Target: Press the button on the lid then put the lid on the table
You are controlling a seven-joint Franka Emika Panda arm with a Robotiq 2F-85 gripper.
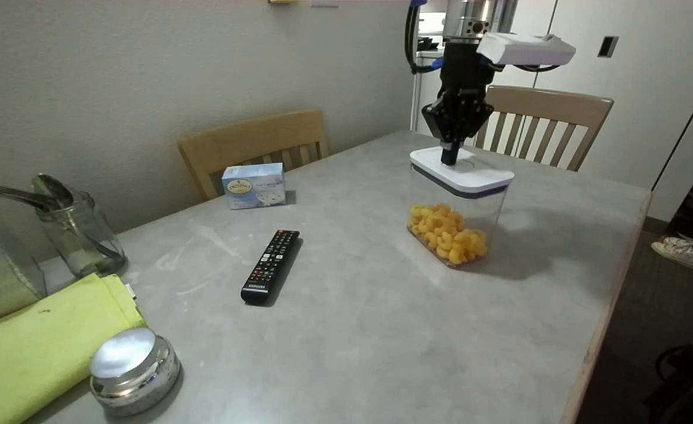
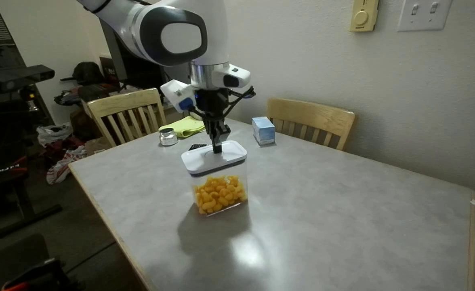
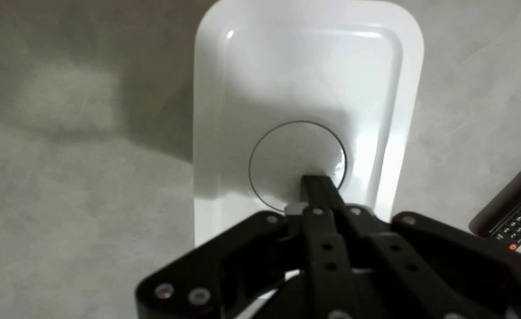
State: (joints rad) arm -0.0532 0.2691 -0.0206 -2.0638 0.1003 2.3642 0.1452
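The white lid sits on top of a clear container partly filled with orange puffs. It appears in both exterior views, lid included. From above, the wrist view shows the lid with its round button at the centre, outlined by a dark ring. My gripper points straight down, fingers together and nothing between them. In the wrist view the gripper covers the lower right part of the button. Its tips are at the button's surface or just over it; contact cannot be made out. Under everything is the grey table.
A black remote lies on the table, with a blue tea box behind it. At the far end are a silver jar, a yellow cloth and a glass jar of cutlery. Wooden chairs stand along the edges.
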